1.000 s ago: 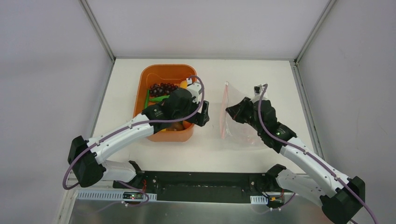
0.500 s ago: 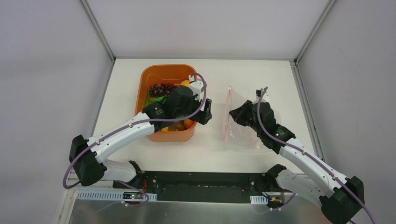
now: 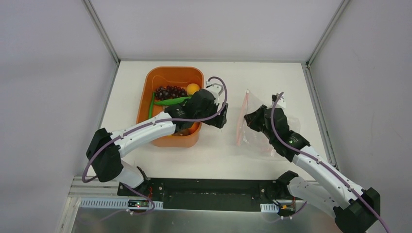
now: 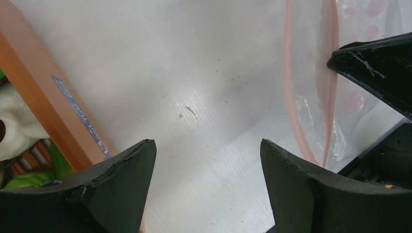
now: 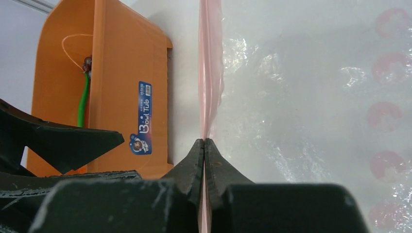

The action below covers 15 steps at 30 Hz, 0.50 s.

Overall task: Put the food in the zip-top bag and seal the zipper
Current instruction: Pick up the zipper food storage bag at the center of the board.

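The food lies in the orange basket point(image 3: 145, 104): a dark grape bunch point(image 3: 170, 91), a long green pod point(image 3: 172, 101) and an orange fruit point(image 3: 193, 89) show, the rest hidden under my left arm. The clear zip-top bag point(image 3: 257, 103) lies to the right, its pink zipper point(image 3: 244, 104) facing the basket. My right gripper point(image 3: 248, 119) is shut on the zipper point(image 5: 210, 58), jaws point(image 5: 204, 141) pressed flat on the strip. My left gripper point(image 3: 221, 116) hangs open and empty point(image 4: 208, 145) over bare table between basket and bag.
The basket wall with a blue label point(image 5: 121, 73) stands close left of the zipper. In the left wrist view, the right gripper's black finger point(image 4: 374, 63) sits at the bag's mouth point(image 4: 311, 97). White walls with metal posts enclose the table.
My left gripper has shifted slightly right in the gap beside the bag, staying open. The right gripper, still shut on the zipper, has drawn the bag slightly right.
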Available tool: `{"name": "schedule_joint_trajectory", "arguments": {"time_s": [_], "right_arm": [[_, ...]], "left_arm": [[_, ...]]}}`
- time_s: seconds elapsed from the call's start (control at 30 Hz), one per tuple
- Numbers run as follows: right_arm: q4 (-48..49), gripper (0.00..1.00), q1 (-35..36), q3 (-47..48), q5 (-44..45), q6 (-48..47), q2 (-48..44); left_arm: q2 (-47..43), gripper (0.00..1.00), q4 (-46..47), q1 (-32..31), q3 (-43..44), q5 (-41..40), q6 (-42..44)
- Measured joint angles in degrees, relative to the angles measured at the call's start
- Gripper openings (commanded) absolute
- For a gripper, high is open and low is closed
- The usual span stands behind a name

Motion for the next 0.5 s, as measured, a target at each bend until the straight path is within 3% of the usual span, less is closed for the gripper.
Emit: {"name": "schedule_joint_trajectory", "arguments": {"time_s": [0.27,0.5], "right_arm": [[0.1,0.00,0.0,0.0,-2.8,-1.8,2.0],[2.4,0.00,0.0,0.1,-9.4,-3.5,2.8]], "left_arm": [[-6.0,0.83,-1.4,-0.3,-8.2,-5.9,-2.7],[-4.4,0.81,-0.1,-0.2,-7.3,0.1,-4.9]]}}
